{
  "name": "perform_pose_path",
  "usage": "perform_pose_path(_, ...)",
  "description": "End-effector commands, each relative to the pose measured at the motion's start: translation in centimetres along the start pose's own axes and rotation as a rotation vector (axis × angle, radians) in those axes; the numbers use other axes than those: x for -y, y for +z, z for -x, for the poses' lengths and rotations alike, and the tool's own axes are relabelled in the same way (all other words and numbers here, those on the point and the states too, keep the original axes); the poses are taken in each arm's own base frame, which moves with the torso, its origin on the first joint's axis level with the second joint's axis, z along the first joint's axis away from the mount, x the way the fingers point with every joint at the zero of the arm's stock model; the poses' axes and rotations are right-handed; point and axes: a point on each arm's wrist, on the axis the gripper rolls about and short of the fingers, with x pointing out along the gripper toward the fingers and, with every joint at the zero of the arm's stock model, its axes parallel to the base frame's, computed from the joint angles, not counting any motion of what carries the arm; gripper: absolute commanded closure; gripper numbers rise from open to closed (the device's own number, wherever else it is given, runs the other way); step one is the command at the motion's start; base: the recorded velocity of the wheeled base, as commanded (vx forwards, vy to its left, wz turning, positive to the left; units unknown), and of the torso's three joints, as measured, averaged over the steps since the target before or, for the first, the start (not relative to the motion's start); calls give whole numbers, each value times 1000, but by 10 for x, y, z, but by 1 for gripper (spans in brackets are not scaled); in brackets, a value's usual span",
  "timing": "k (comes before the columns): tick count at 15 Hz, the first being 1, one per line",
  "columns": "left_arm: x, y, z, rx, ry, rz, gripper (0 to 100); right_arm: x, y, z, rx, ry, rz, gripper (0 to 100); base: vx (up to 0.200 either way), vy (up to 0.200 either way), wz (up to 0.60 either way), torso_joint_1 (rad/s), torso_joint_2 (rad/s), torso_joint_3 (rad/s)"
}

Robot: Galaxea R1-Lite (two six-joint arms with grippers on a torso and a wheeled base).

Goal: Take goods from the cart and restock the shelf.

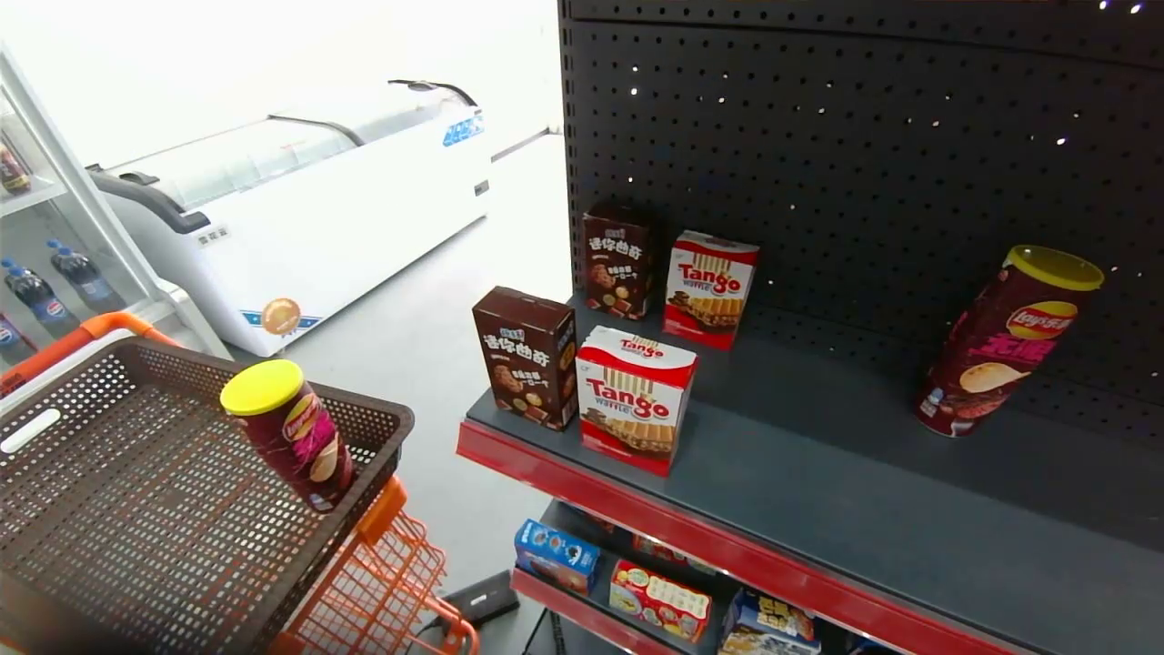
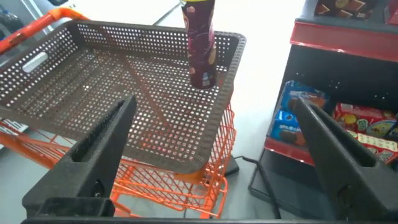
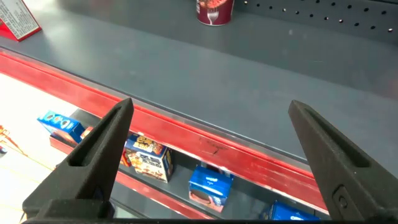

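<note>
Left claw (image 2: pixel 212 104) hangs with its jaws spread wide and nothing between them, above and short of the brown basket (image 2: pixel 93 81). Straight ahead of it, in the basket's far corner on the side toward the shelf (image 1: pixel 818 491), stands the can (image 2: pixel 200 46). In the head view the can (image 1: pixel 286 432) has its yellow lid up and its long axis close to upright, tipped a little, with its base down by the corner rim. The jaws open sideways across that axis, so a level approach over the mesh looks likely to bring them to either side of the can's body; the corner rim just behind it leaves little room to overshoot.

Right claw (image 3: pixel 211 107) is likewise wide and empty, poised over the shelf's red front edge, well apart from the basket. By this, the left arm is plainly the nearer one for the pick.

Farther off on the shelf, a second can (image 1: pixel 1005 341) stands upright near the back panel (image 1: pixel 864 136), and bare shelf lies between it and the boxes (image 1: pixel 637 400), which seems the natural spot for restocking.
</note>
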Motion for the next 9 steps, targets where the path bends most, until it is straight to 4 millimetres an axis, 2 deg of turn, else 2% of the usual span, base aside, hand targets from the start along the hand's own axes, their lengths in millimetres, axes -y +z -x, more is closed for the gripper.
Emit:
perform_pose_path(1,-3,64,-35,-206,-18,-29,0,0,0,0,1,-1,0,0,0,0,0,0,0,0)
perform_pose_path(2,-3,64,-35,-206,-18,-29,0,0,0,0,1,-1,0,0,0,0,0,0,0,0)
perform_pose_path(3,-4,83,-69,-301,-3,17,0,0,0,0,-1,-1,0,0,0,0,0,0,0,0)
perform_pose_path(4,-8,80,-87,-373,55,45,0,0,0,0,1,0,0,0,0,0,0,0,0,0)
perform_pose_path(6,-18,74,-112,-437,93,87,0,0,0,0,-1,-1,0,0,0,0,0,0,0,0)
perform_pose_path(9,-27,60,-138,-565,109,64,0,0,0,0,1,0,0,0,0,0,0,0,0,0)
